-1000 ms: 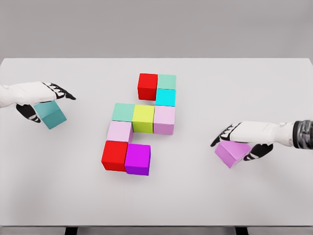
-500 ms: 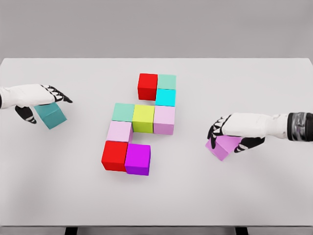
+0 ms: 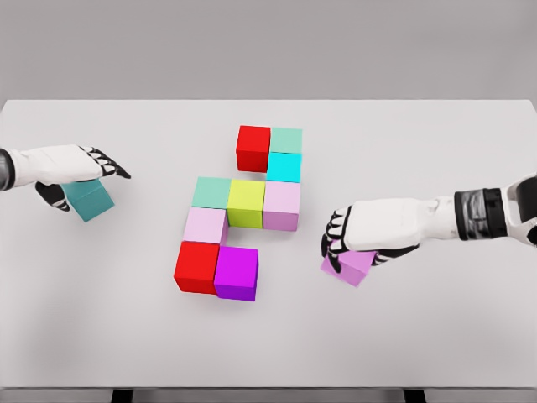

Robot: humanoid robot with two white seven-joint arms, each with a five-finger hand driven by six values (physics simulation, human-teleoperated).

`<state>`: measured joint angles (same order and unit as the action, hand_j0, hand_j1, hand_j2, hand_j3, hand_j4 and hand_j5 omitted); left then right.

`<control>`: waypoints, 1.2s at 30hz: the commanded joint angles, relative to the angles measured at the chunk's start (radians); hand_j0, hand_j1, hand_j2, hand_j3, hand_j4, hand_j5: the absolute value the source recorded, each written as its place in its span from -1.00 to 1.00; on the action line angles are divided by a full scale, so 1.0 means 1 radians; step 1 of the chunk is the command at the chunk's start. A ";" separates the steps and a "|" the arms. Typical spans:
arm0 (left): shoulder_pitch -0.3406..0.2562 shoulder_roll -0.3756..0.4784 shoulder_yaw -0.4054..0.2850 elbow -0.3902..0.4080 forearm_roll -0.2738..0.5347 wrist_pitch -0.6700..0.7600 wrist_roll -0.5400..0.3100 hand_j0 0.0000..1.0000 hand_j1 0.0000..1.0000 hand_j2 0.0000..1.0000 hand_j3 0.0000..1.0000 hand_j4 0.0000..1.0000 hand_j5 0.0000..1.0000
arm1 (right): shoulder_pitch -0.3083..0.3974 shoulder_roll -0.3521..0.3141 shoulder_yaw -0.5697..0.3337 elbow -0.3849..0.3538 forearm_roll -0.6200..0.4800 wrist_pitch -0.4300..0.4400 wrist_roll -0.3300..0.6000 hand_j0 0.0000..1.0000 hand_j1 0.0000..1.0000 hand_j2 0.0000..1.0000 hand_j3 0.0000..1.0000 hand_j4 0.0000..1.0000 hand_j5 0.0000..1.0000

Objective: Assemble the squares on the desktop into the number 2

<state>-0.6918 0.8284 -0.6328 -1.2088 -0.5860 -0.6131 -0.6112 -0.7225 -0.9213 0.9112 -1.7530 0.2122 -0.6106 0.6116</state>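
- right hand comes in from the right edge, its fingers curled over a violet cube and gripping it; the cube is tilted, one corner pointing down to the white table.
- this violet cube is near the group of cubes in the middle, to the right of it, and apart from it.
- left hand is at the left edge, its fingers open around a teal cube, which is also tilted and well apart from the group.
- the group in the middle has nine cubes, all flat on the table and touching their neighbours.
- at the top, a red cube is beside a mint cube, and a cyan cube is just in front of the mint one.
- the middle row, from left to right, has a pale green cube, a yellow-green cube and a pale lilac cube.
- in front of the pale green cube is a light pink cube.
- the nearest row has a second red cube and, on its right, a magenta cube.
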 commanded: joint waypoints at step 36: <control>0.002 -0.046 0.061 -0.002 0.005 0.002 0.000 0.10 0.10 0.10 0.10 0.10 0.10 | -0.129 0.177 0.104 -0.003 -0.056 0.000 -0.001 1.00 1.00 1.00 1.00 1.00 1.00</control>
<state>-0.6918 0.7893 -0.5809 -1.2101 -0.5893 -0.6157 -0.6088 -0.8514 -0.7375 1.0217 -1.7561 0.1756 -0.6136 0.6113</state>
